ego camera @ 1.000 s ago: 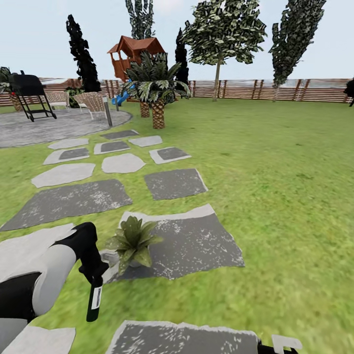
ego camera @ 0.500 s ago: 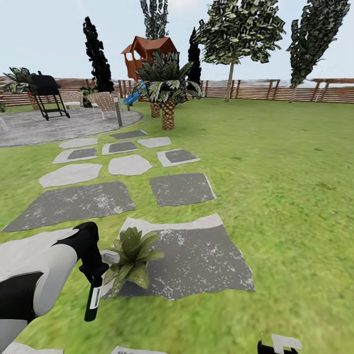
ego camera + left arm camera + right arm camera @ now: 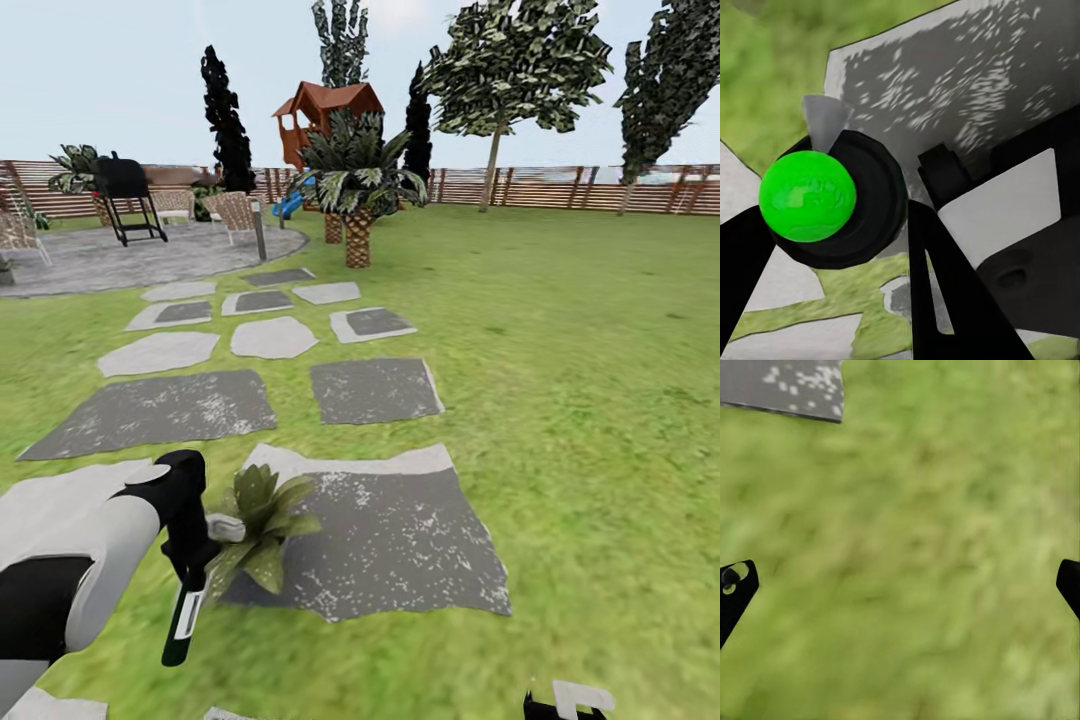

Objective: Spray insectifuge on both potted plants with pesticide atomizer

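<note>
My left gripper (image 3: 190, 562) is shut on the pesticide atomizer (image 3: 183, 622), a dark bottle with a pale label that hangs down and slightly tilted below the fingers. In the left wrist view the atomizer (image 3: 832, 199) is a round black body topped by a bright green ball, held by my left gripper (image 3: 840, 225). A potted plant (image 3: 262, 520) with broad pointed green leaves sits on the near-left corner of a grey stepping stone (image 3: 400, 540), just right of the bottle. My right gripper (image 3: 900, 585) is open over bare grass, and part of it (image 3: 565, 702) shows at the bottom edge.
Flat stepping stones (image 3: 160, 410) lead back to a round paved patio (image 3: 120, 260) with a black grill (image 3: 128, 195), wicker chairs (image 3: 235, 212) and a grey post (image 3: 260, 230). A palm (image 3: 355, 190) stands beyond. Open lawn (image 3: 580, 400) stretches right to the wooden fence (image 3: 560, 186).
The camera has turned left and the whole scene has slid right. The potted plant now lies closer to the held bottle, which tilts a little more. The grip on it is unchanged.
</note>
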{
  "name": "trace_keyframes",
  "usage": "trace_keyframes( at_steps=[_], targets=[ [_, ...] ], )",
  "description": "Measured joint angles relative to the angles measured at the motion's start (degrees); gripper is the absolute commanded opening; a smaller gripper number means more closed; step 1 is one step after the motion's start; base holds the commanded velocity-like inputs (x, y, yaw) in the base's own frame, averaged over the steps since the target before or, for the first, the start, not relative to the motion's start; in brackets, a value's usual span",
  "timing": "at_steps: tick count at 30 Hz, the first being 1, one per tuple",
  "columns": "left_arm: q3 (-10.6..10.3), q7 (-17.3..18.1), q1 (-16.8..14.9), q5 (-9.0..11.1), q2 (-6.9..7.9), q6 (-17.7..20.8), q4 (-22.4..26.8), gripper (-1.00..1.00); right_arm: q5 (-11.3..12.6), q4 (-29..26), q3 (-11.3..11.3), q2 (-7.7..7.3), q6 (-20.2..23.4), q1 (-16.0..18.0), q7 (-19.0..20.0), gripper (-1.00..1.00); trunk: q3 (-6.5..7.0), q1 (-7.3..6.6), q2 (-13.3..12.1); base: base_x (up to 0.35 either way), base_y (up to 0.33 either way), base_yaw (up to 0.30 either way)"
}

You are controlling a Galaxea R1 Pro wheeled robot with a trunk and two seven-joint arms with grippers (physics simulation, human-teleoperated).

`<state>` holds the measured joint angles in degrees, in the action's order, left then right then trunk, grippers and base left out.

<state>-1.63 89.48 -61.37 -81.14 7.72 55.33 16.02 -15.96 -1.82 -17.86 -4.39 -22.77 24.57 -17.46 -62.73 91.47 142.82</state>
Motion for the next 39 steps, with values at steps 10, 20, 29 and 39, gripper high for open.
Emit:
trace_keyframes(
  at_steps=[10, 20, 29, 39],
  targets=[
    [-0.1, 0.0, 0.7, -0.1, -0.42, -0.1, 0.0, -1.00, 0.0, 0.0, 0.0, 0.00, 0.0, 0.0, 0.0, 1.00, 0.00, -0.01, 0.0, 0.015, -0.055, 0.223],
    [-0.4, 0.0, 0.7, -0.2, -0.42, 0.1, 0.0, -1.00, -0.1, 0.0, 0.1, -0.61, 0.0, 0.0, 0.1, 1.00, 0.00, -0.01, 0.0, 0.091, -0.254, 0.004],
    [-0.5, 0.0, 0.7, -0.2, -0.20, 0.1, 0.0, -1.00, 0.0, 0.0, 0.1, -0.15, 0.0, 0.0, 0.1, 1.00, 0.00, -0.01, 0.0, 0.092, -0.259, 0.186],
    [-0.7, 0.0, 0.6, -0.4, 0.34, 0.1, 0.0, -1.00, 0.0, 0.0, 0.1, -0.12, 0.0, 0.0, 0.1, 1.00, 0.00, 0.03, 0.0, -0.176, -0.074, 0.277]
  ],
)
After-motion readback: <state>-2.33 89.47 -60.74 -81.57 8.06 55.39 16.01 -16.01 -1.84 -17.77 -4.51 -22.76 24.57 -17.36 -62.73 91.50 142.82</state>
